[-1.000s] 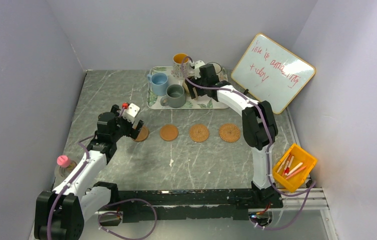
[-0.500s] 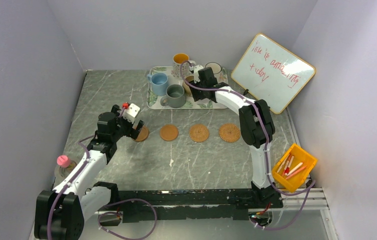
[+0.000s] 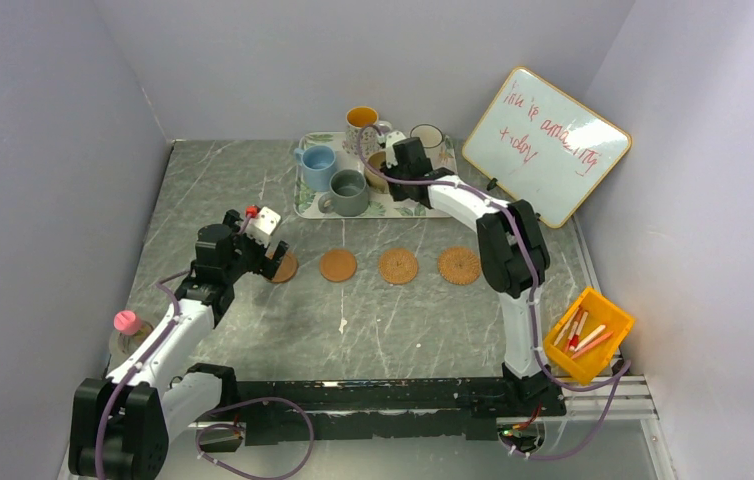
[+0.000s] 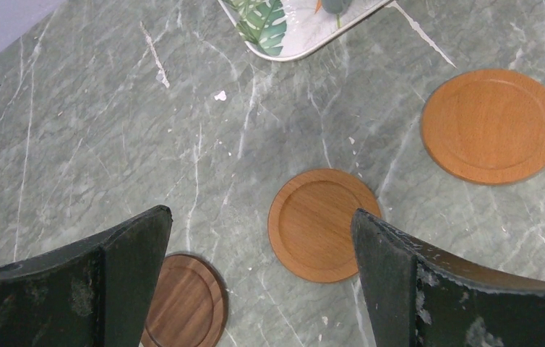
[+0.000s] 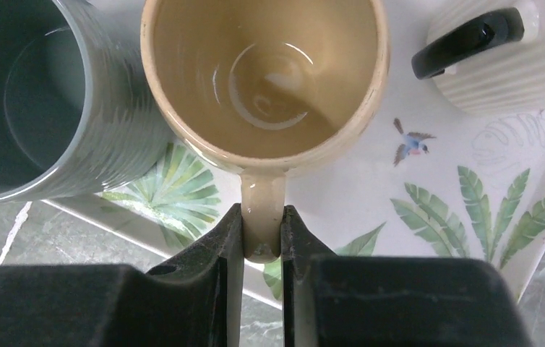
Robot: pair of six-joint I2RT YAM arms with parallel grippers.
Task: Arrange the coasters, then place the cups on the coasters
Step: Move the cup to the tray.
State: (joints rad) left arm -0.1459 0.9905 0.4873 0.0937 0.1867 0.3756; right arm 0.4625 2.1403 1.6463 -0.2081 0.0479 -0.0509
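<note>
Whiteboard [image 3: 547,145]: red handwriting, two lines, first maybe "this is amazing"; second too small to read.

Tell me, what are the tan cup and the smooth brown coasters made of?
The tan cup looks like glazed ceramic: its inside is glossy with bright reflections. The smooth brown coasters look like wood, matte, with fine grain lines, though printed grain is possible.
</note>
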